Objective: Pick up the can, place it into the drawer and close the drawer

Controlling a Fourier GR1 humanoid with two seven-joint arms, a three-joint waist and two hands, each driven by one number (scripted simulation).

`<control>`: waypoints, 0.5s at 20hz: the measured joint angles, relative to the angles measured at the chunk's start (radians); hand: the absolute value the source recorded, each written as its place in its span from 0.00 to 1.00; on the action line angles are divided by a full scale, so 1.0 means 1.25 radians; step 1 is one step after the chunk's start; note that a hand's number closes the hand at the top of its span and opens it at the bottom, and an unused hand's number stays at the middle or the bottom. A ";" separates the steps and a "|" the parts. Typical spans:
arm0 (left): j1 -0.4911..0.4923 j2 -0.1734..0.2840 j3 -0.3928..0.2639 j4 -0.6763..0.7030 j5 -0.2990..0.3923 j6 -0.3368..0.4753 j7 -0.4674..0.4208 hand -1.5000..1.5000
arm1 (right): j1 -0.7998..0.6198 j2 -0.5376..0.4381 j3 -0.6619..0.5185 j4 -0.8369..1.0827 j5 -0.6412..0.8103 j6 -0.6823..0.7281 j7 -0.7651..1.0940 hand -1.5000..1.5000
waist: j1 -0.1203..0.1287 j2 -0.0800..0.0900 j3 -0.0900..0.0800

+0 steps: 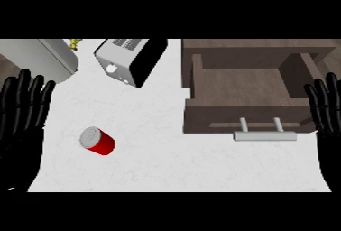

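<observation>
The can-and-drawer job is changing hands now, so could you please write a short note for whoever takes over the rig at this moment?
Left hand: open, fingers up, resting at the left edge, holding nothing.
Right hand: open, fingers up, resting at the right edge beside the drawer, holding nothing.
Can: red with a silver top, on the white counter at centre-left, nearer the left hand, well apart from the drawer.
Drawer: pulled open at upper right, nothing showing inside, its silver handle toward the robot.
Done: nothing yet; the drawer is already open.
Left: pick up the can, put it in the drawer, push the drawer closed.
</observation>
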 measured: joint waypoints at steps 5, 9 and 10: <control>0.071 -0.015 0.014 -0.064 -0.043 0.038 0.012 0.00 | -0.017 0.014 -0.005 0.000 -0.012 -0.006 0.006 0.00 | 0.005 0.009 -0.003; 0.159 -0.056 0.040 -0.062 -0.075 0.114 0.095 0.00 | 0.015 0.029 -0.029 0.025 -0.022 -0.034 0.064 0.00 | 0.013 0.013 -0.004; 0.179 -0.063 0.042 -0.069 -0.080 0.132 0.124 0.00 | 0.022 0.030 -0.032 0.019 -0.023 -0.041 0.090 0.00 | 0.012 0.012 -0.004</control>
